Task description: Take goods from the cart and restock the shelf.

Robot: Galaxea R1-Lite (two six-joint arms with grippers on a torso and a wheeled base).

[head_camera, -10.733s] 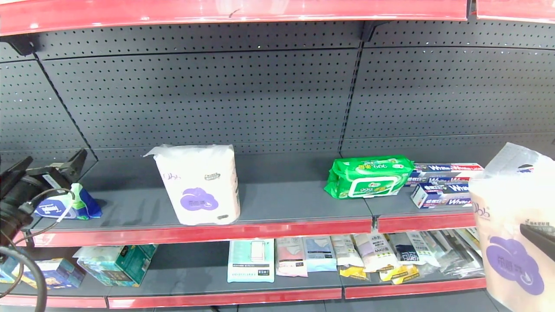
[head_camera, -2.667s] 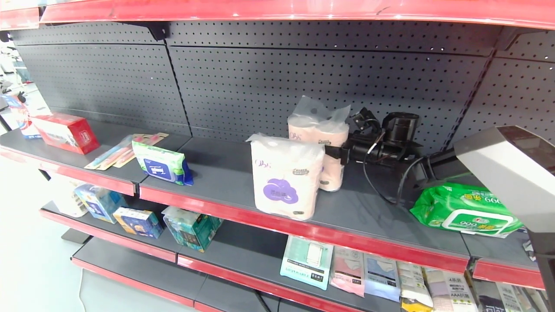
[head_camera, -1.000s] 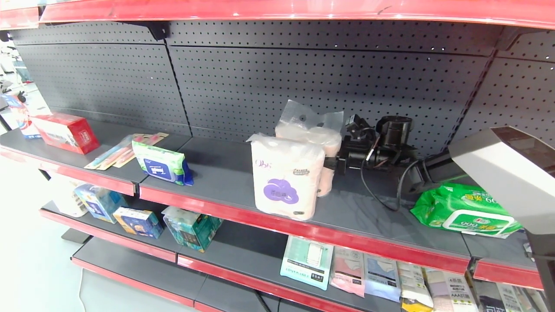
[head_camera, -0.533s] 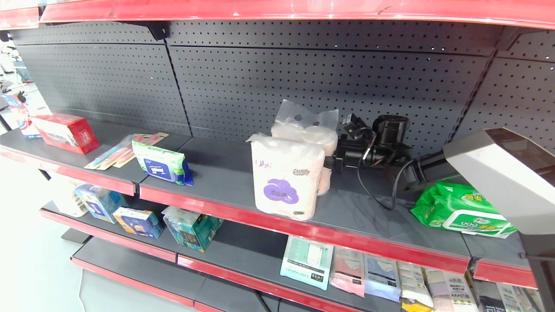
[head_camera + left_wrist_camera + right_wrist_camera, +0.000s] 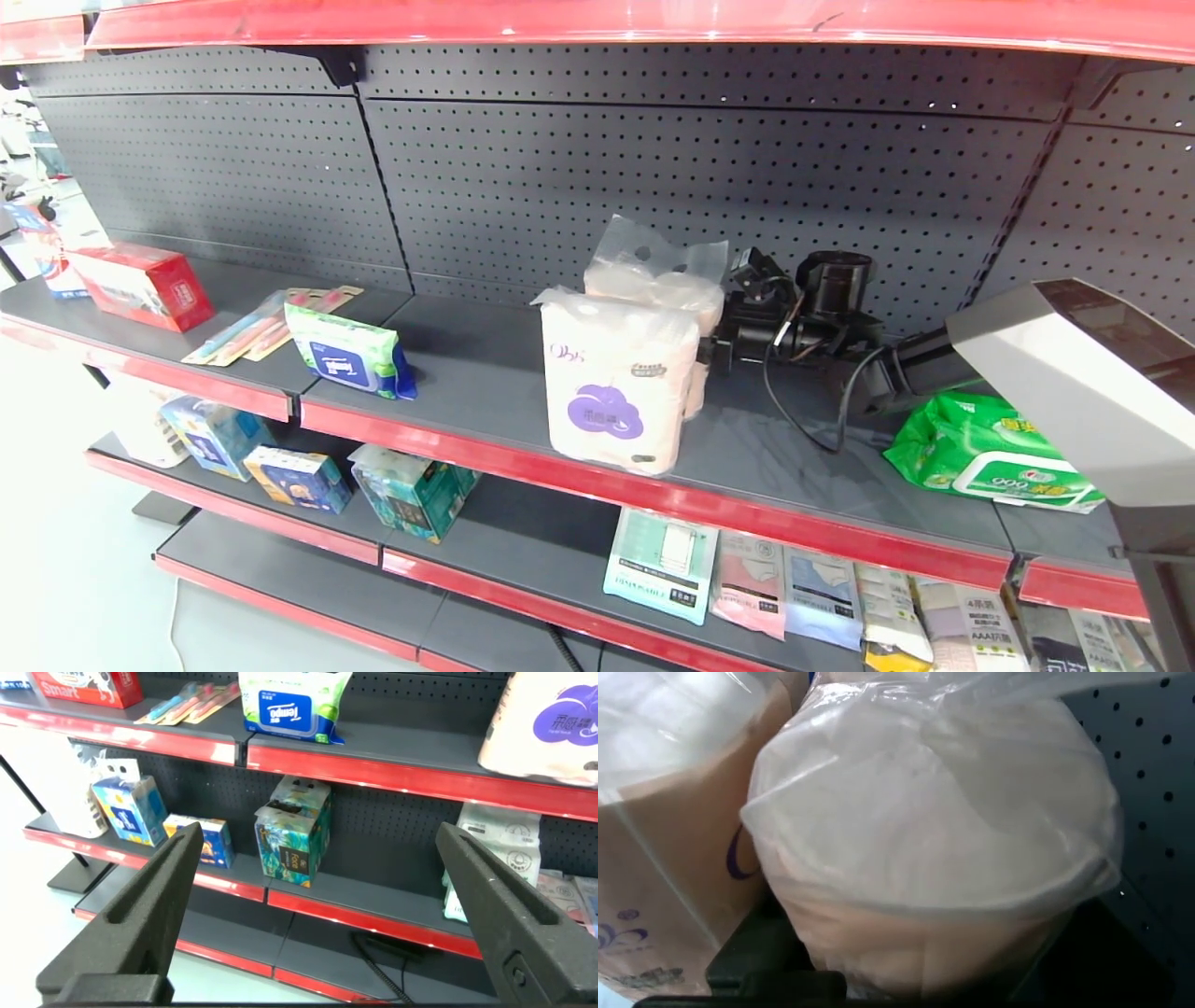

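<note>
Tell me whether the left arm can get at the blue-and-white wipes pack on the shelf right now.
Probably yes. The left gripper hangs open in front of and below the wipes pack, which lies near the front edge of the shelf with nothing before it.

1. Head view: bright, even overhead light, and the top shelf lip (image 5: 560, 19) carries white glare streaks.
2. The floor (image 5: 56, 560) at the left is blown out to near white.
3. Soft, short shadows on the middle shelf (image 5: 467, 373); the tiers beneath sit dimmer.
4. Straight shelf edges bow toward the corners: wide-angle distortion.
5. Right wrist view: the plastic wrap on the tissue pack (image 5: 934, 812) gives a pale sheen.
</note>
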